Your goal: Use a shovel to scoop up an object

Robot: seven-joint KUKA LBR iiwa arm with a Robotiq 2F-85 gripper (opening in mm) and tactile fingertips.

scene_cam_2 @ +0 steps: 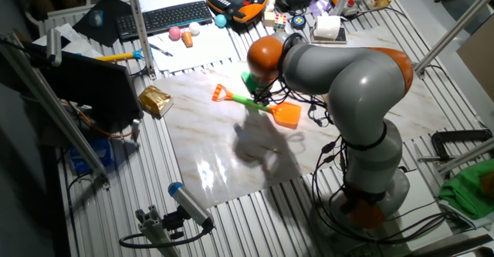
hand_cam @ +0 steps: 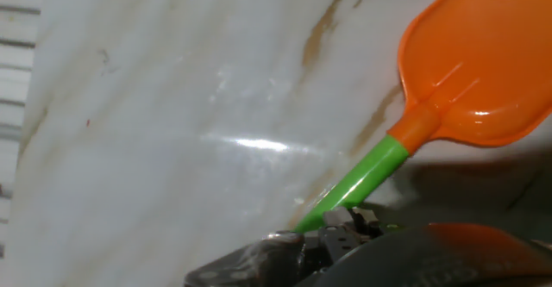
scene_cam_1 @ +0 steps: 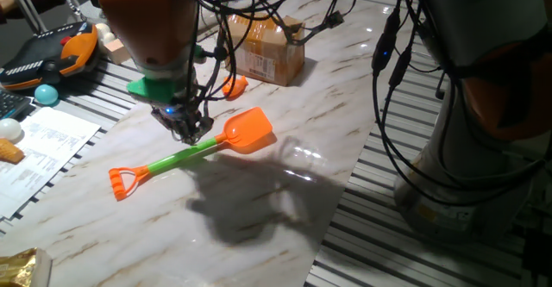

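Observation:
The shovel [scene_cam_1: 194,153] lies slanted across the marble board: orange blade [scene_cam_1: 248,132] to the right, green shaft, orange D-loop [scene_cam_1: 122,182] to the left. My gripper [scene_cam_1: 191,132] hangs above the green shaft just behind the blade and is shut on nothing. In the hand view the shaft [hand_cam: 358,179] runs from my fingers [hand_cam: 276,248] up to the blade [hand_cam: 483,71]. The small orange fish-like toy [scene_cam_1: 235,86] lies on the board behind the blade, beside the cardboard box. In the other fixed view the shovel [scene_cam_2: 258,105] shows under my arm and the toy is hidden.
A brown cardboard box [scene_cam_1: 272,50] stands behind the toy, with cables draped over it. A teach pendant [scene_cam_1: 52,54], small balls and a paper sheet [scene_cam_1: 43,149] lie left of the board. The robot base [scene_cam_1: 483,149] and hanging cables are on the right.

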